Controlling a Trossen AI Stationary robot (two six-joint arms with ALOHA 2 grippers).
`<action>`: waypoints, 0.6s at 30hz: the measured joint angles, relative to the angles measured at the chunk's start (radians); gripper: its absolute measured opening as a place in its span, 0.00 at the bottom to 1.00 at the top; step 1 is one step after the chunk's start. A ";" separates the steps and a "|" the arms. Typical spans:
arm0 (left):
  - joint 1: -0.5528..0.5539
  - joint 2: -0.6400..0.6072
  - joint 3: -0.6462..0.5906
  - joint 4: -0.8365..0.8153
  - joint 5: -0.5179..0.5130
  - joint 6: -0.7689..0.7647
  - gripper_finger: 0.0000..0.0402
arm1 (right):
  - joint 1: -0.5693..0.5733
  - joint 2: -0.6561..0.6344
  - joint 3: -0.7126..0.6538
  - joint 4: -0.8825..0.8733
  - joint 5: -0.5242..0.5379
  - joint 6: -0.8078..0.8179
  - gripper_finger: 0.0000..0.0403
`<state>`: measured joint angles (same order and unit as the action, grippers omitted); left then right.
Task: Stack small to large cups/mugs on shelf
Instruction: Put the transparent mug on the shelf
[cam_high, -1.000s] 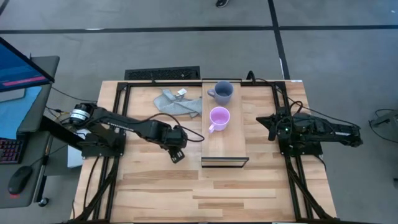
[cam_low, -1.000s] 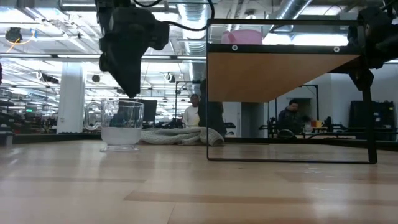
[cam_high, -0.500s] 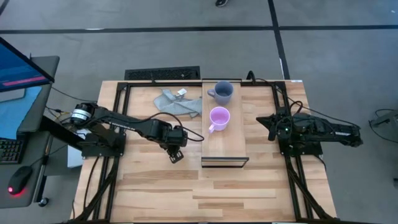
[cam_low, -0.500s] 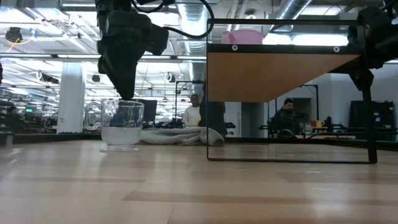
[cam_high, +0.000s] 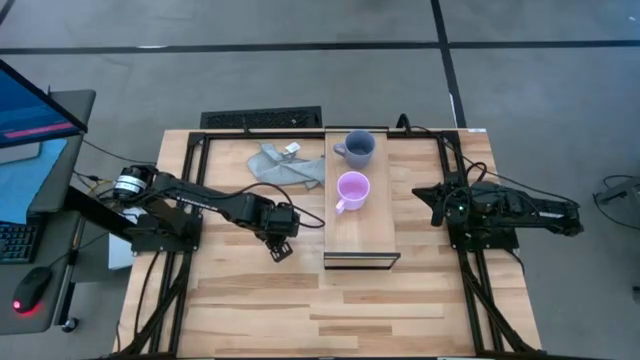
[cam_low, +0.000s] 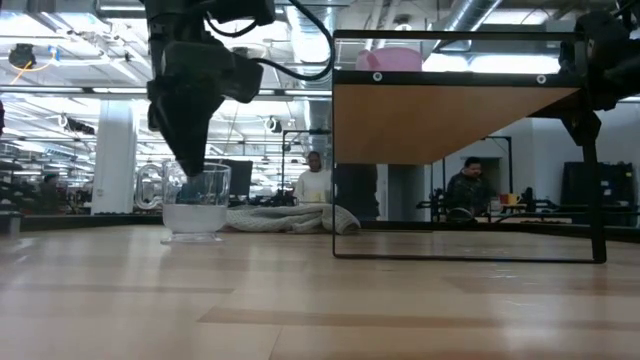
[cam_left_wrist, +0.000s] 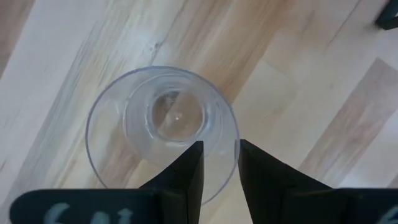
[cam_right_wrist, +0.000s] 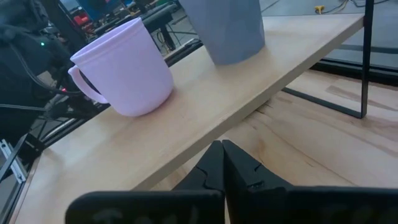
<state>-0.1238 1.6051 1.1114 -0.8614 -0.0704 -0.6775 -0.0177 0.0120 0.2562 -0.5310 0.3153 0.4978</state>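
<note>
The left gripper had dropped lower, its parted fingers straddling the rim of the clear glass cup on the bench beside the shelf, not yet clenched; pickup looked imminent.

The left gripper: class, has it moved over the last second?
Yes. Against the standing glass cup, the left gripper has come down to the cup's rim, one finger inside.

Blue-grey mug: upright at shelf's far end
Pink-purple mug: upright mid-shelf, near the blue-grey one
Clear glass cup: upright on desk, left of shelf, under left claw
</note>
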 joint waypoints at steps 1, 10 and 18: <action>0.000 0.000 0.000 0.000 -0.002 0.002 0.22 | 0.000 0.000 0.000 0.000 0.000 0.000 0.04; 0.004 0.000 0.000 -0.009 -0.017 0.020 0.11 | 0.000 0.000 0.000 0.000 0.000 0.000 0.04; 0.006 -0.005 -0.040 0.003 -0.022 0.014 0.01 | 0.000 0.000 0.000 0.000 0.000 0.000 0.04</action>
<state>-0.1173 1.6005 1.0710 -0.8585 -0.0925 -0.6632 -0.0176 0.0120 0.2562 -0.5310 0.3153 0.4980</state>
